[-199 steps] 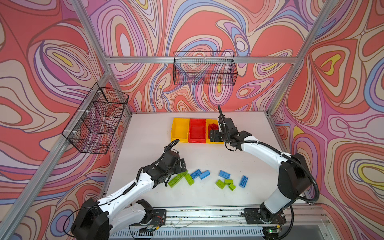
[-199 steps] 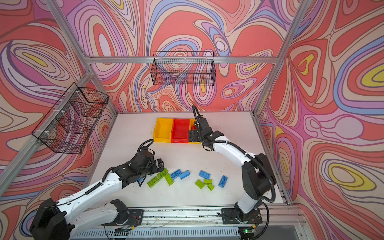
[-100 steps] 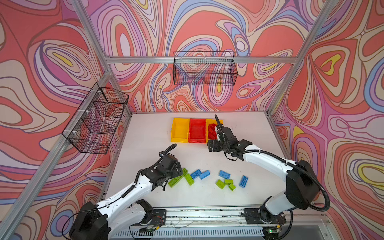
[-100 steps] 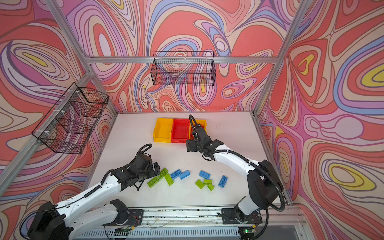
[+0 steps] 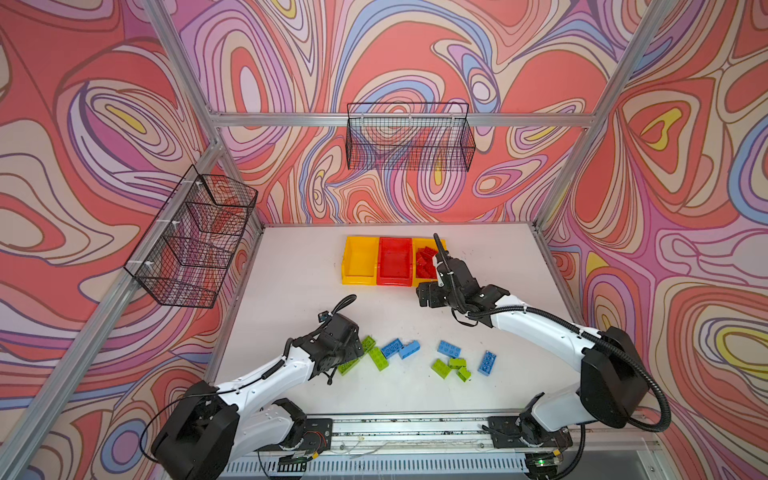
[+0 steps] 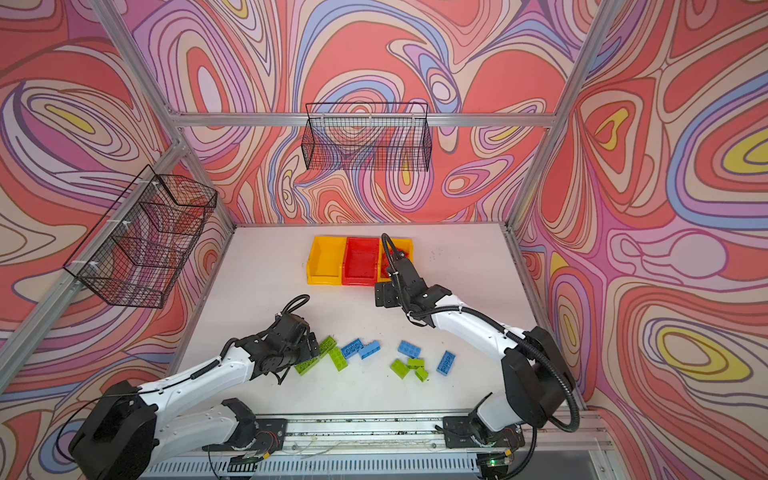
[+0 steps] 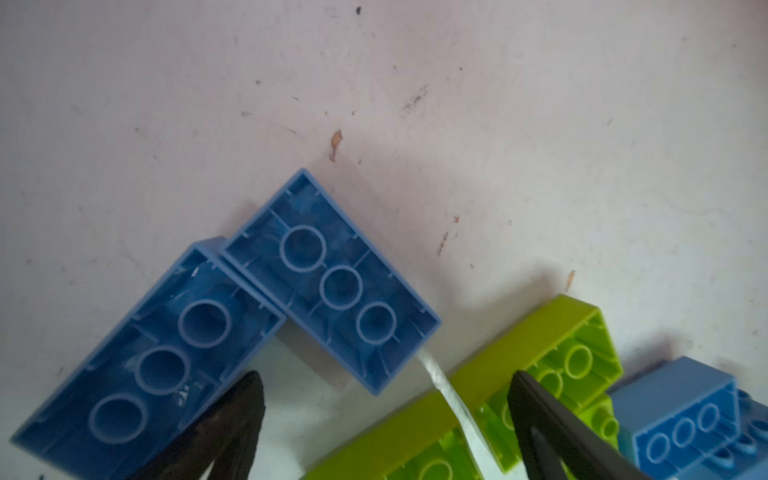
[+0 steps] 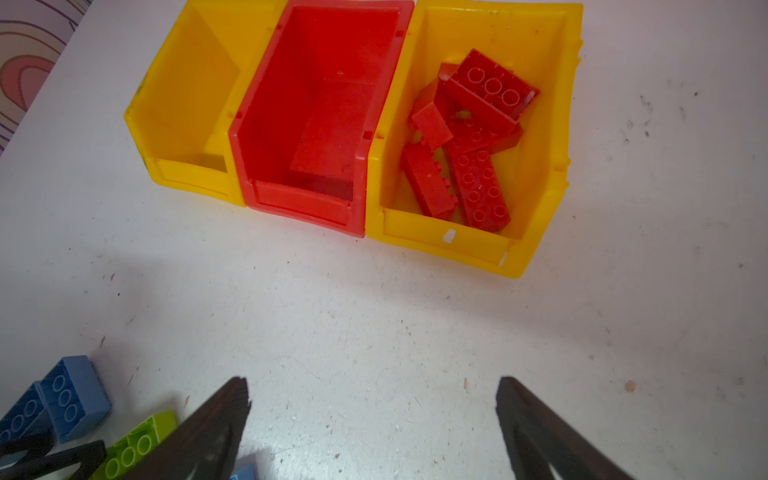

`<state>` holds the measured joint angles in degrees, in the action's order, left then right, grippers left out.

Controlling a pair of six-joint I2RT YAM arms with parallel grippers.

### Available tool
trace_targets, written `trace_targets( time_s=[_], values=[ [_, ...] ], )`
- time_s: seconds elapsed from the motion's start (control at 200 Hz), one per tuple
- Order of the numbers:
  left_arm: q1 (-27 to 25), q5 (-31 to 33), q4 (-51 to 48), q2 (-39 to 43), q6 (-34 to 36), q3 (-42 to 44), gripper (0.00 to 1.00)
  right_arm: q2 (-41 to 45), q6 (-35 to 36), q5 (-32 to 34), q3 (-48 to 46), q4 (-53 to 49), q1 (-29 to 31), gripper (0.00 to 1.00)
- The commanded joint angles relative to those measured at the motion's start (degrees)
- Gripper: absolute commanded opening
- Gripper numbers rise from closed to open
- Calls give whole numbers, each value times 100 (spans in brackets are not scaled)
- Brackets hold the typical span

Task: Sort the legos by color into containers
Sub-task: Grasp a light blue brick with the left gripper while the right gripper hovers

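Now the white surface carries three bins in a row ahead of the right tool: a yellow bin, a red bin and a second yellow bin. The first two are empty, and the red legos lie heaped in the third. A second ago this tool hung over that bin. It has since drawn back to the near side of the row, jaws wide with nothing between them, which reads as a red drop-off just finished.

Meanwhile the left tool has sunk onto the loose pile. Its jaws stand wide, with one end of a green lego lying between them, not visibly pinched. Two blue legos lie studs-down, just past its tips.

Red looks sorted, so green and blue remain, and a blue pick appears to be starting.
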<state>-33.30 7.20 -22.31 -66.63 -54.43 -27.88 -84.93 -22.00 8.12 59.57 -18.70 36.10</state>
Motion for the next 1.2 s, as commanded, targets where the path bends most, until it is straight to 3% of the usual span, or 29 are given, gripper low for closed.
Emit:
trace_targets(
  time_s=[0.0, 0.18, 0.436, 0.691, 0.911, 1.197],
  values=[
    [257, 106, 165, -219, 146, -113, 92, 235, -45, 85, -112, 87, 29, 98],
    [598, 28, 330, -578, 404, -413, 89, 257, -6, 151, -172, 51, 33, 98],
    [627, -122, 438, -1137, 495, -614, 79, 230, 55, 234, -179, 25, 34, 98],
    [625, 131, 179, -1351, 693, -662, 51, 293, 75, 152, -257, 65, 33, 98],
    [626, -41, 100, -1717, 828, -900, 23, 407, 4, -11, -430, 189, 29, 97],
    [599, -24, -304, -1987, 1130, -1700, 14, 827, -48, -28, -737, 235, 31, 98]
  ],
)
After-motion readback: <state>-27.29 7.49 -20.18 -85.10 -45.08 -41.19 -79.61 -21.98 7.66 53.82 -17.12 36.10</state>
